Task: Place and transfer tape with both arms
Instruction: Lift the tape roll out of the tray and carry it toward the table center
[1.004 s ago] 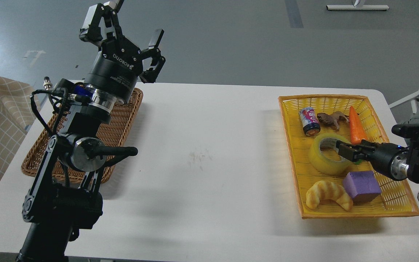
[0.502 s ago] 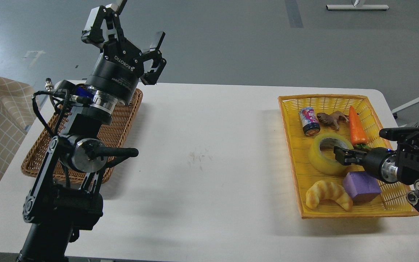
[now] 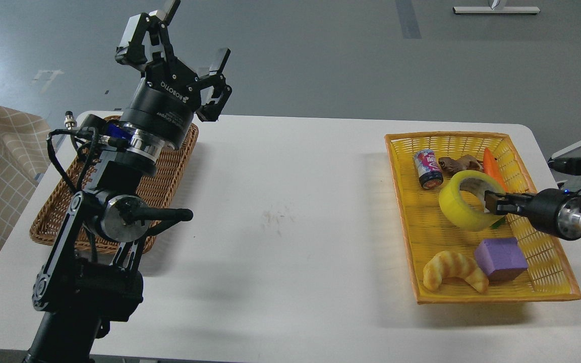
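The right gripper (image 3: 492,202) is clamped on the near wall of the tape (image 3: 461,204), holding the yellow roll tilted over the yellow basket (image 3: 402,212), with its grey-white core facing up and to the right. The roll partly hides the carrot (image 3: 492,169) behind it. In the same basket lie a small can (image 3: 427,168) and a brown toy animal (image 3: 459,163) near the far rim, and a croissant (image 3: 453,268) touching a purple block (image 3: 501,257) near the front rim. The left gripper (image 3: 185,48) is raised high above the far corner of the brown wicker basket (image 3: 167,179), its 2 fingers spread wide with nothing between them. Both baskets rest on the white table (image 3: 290,201), well apart
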Available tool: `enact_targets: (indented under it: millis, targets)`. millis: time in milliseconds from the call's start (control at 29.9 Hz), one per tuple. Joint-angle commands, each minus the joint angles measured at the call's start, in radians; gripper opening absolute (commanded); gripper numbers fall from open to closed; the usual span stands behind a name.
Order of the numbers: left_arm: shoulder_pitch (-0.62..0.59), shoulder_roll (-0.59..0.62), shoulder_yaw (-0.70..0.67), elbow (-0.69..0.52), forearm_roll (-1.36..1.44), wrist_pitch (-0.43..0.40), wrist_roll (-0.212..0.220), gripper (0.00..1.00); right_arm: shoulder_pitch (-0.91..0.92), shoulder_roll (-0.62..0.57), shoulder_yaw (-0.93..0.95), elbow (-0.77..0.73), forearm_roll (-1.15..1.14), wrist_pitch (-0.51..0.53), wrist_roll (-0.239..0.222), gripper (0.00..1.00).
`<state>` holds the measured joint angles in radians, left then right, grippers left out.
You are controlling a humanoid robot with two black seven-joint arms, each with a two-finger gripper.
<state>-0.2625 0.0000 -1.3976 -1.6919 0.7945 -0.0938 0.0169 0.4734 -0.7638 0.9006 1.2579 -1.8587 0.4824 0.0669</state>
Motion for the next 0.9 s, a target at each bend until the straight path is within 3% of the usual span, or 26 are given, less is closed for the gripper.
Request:
enact_targets:
  millis: [0, 268, 569, 870]
  targets:
    - [-0.001, 0.000, 0.000, 0.000, 0.000, 0.002, 0.002, 0.98, 0.066, -0.052, 0.030, 0.057, 0.084, 0.006, 0.002, 0.00]
    - [-0.004, 0.000, 0.008, -0.002, 0.008, 0.003, 0.003, 0.98, 0.249, -0.025, 0.018, 0.120, 0.107, 0.006, -0.004, 0.00]
    - [-0.003, 0.000, 0.008, -0.002, 0.008, 0.005, 0.003, 0.98, 0.482, 0.262, -0.265, 0.086, 0.042, 0.006, -0.018, 0.00]
    - [0.003, 0.000, -0.003, -0.005, 0.011, 0.006, 0.000, 0.98, 0.511, 0.472, -0.434, 0.003, -0.030, 0.006, -0.018, 0.00]
